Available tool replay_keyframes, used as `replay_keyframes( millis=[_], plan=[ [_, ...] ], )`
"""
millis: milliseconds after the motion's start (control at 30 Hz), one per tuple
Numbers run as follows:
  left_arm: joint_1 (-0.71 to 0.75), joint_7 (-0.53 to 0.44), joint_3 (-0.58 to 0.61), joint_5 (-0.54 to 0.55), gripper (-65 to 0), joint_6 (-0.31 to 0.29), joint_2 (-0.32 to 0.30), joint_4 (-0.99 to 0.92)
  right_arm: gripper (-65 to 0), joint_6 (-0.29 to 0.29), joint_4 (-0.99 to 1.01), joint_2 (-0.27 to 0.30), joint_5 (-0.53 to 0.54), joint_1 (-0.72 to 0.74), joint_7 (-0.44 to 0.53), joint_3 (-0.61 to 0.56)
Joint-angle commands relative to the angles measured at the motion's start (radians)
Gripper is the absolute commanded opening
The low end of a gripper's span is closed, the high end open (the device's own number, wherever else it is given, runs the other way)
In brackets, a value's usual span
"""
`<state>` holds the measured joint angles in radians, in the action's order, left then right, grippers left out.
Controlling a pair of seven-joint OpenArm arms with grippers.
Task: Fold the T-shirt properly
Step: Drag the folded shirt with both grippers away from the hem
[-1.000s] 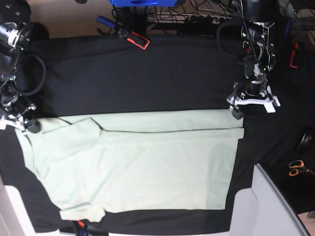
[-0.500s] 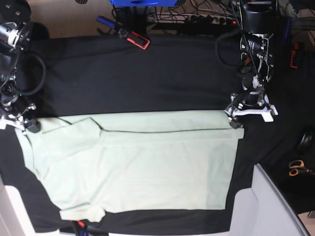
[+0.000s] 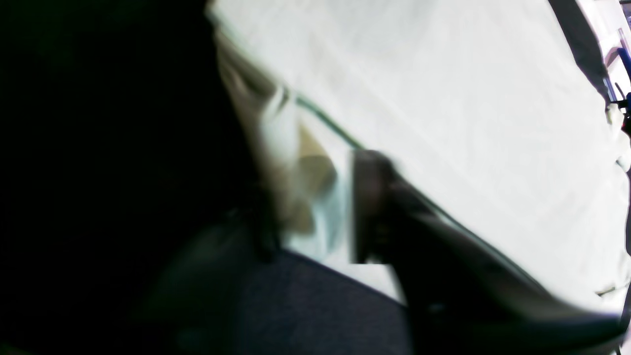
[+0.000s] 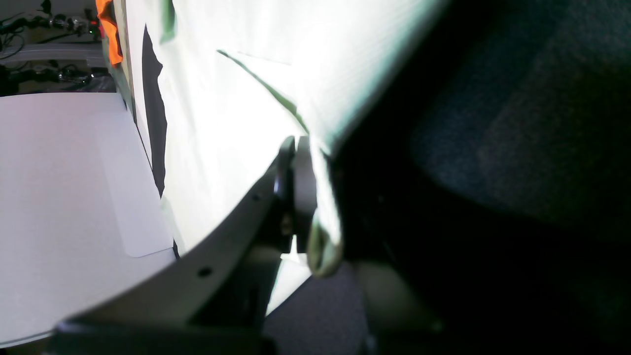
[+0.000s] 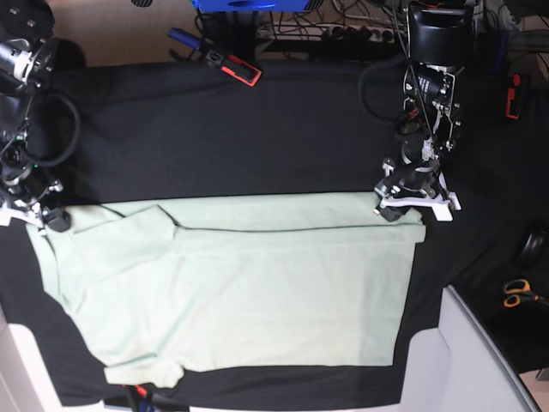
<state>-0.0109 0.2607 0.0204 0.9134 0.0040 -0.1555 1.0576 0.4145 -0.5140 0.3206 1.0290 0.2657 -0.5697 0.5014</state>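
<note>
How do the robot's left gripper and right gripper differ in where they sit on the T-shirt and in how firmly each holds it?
The left gripper sits at the far corner of the T-shirt, on the base view's right; the right gripper sits at the opposite far corner.
The right gripper is shut on the cloth, its fingers pinching a fold; the left gripper's fingers straddle the edge, the blurred grip unclear.
Both rest low on the black table cover.
</note>
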Motion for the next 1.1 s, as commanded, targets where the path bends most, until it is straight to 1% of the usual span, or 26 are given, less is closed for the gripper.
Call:
replay_keyframes(
  millis=[0, 33, 67, 133, 167, 233, 300, 533, 767, 833, 1000, 1067],
  plan=[
    [-0.013, -0.022, -0.003, 0.008, -55.3, 0.000, -0.008, 0.000, -65.0, 0.017, -0.011, 0.019, 0.018, 0.024, 0.006, 0.000],
    [-0.013, -0.024, -0.004, 0.008, -58.8, 0.000, -0.008, -0.015, -65.0, 0.017, -0.011, 0.019, 0.018, 0.024, 0.006, 0.000],
    [-0.021, -0.025, -0.004, 0.008, -61.0, 0.000, -0.008, -0.030, -65.0, 0.017, -0.011, 0.019, 0.018, 0.024, 0.006, 0.000],
    [-0.034, -0.025, -0.012, 0.008, -64.7, 0.000, -0.008, -0.072, -65.0, 0.017, -0.011, 0.018, 0.018, 0.024, 0.006, 0.000],
    [-0.037, -0.025, -0.030, 0.008, -65.0, 0.000, -0.008, -0.093, -65.0, 0.017, -0.011, 0.018, 0.018, 0.024, 0.006, 0.000],
    [-0.037, -0.025, -0.072, 0.008, -65.0, 0.000, -0.005, -0.116, -65.0, 0.017, -0.011, 0.018, 0.018, 0.022, 0.006, 0.000],
    [-0.036, -0.022, -0.084, 0.008, -65.0, 0.000, -0.005, -0.115, -65.0, 0.017, -0.011, 0.018, 0.018, 0.020, 0.006, 0.000],
    [0.001, -0.018, -0.079, 0.005, -65.0, 0.000, -0.011, -0.049, -65.0, 0.017, -0.011, 0.018, 0.018, 0.019, 0.004, 0.000],
    [0.091, -0.018, -0.079, 0.005, -65.0, 0.000, -0.014, 0.023, -65.0, 0.017, -0.018, 0.018, 0.021, -0.018, 0.003, 0.004],
    [0.111, -0.018, -0.079, 0.003, -65.0, 0.000, -0.014, 0.039, -65.0, 0.021, -0.024, 0.019, 0.023, -0.035, -0.017, 0.006],
    [0.154, -0.016, -0.078, 0.003, -65.0, 0.000, -0.017, 0.100, -65.0, 0.021, -0.171, -0.002, 0.024, -0.102, -0.033, 0.007],
    [0.180, -0.016, -0.067, 0.003, -65.0, 0.000, -0.029, 0.135, -65.0, 0.019, -0.212, -0.004, 0.024, -0.125, -0.048, 0.007]
  ],
)
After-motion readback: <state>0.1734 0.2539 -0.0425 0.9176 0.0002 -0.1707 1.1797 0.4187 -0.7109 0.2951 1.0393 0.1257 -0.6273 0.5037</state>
